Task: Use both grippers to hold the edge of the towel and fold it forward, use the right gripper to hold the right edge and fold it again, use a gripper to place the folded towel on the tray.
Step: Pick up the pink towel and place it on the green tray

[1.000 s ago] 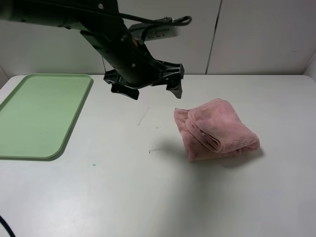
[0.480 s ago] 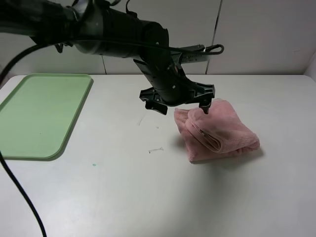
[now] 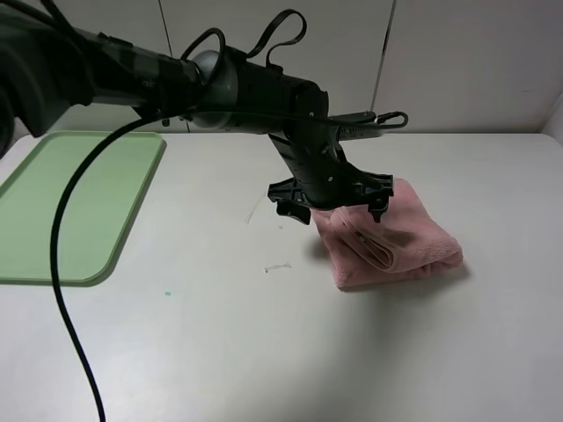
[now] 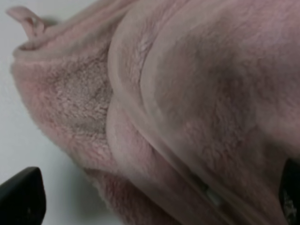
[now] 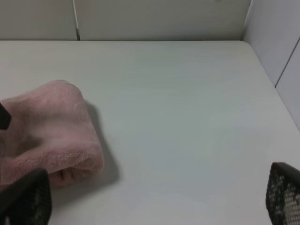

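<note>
Since a second ago the left claw (image 3: 337, 211) has swung away from the tray side and dropped low over the towel. Under it, the white table (image 3: 220, 352) carries everything. Well off to this claw's left lies the green tray (image 3: 70, 202). Directly beneath the claw sits the folded pink towel (image 3: 413, 237). The claw's jaws are spread wide, straddling the towel's left part and gripping nothing. The right claw (image 5: 154, 194) is also spread wide and holds nothing, with the towel lying ahead by one finger.
</note>
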Controlling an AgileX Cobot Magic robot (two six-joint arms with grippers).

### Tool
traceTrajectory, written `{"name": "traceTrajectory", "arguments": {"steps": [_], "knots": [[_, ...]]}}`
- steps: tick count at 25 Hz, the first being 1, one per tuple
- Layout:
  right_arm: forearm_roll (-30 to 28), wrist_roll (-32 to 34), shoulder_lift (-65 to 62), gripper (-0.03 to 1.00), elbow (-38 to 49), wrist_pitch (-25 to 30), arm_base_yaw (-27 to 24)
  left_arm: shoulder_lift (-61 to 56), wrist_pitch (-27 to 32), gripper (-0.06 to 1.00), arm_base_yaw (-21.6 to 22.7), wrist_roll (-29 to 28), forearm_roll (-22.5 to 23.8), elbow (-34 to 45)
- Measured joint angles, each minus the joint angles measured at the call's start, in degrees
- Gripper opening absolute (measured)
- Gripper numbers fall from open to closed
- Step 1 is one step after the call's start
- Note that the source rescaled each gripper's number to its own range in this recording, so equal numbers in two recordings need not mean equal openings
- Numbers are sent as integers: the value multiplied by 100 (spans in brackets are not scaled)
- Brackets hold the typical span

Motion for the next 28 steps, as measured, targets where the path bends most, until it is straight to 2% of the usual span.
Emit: {"name": "traceTrajectory", "arguments": {"steps": [8,16,23,26,28], "knots": [[0,0,0,100,0,0,0,285,-109,100,0,-353,-14,0],[0,0,0,100,0,-7,0,466,-401,100,-10,-394,-152,-42],[0,0,0,100,0,-7,0,563,-888,100,-115,-409,-304,-72],[0,0,0,100,0,-7,0,582,-956,94,-148,-409,-332,-72],[0,0,0,100,0,-7,0,591,-962,84,-161,-409,-339,-72]]}}
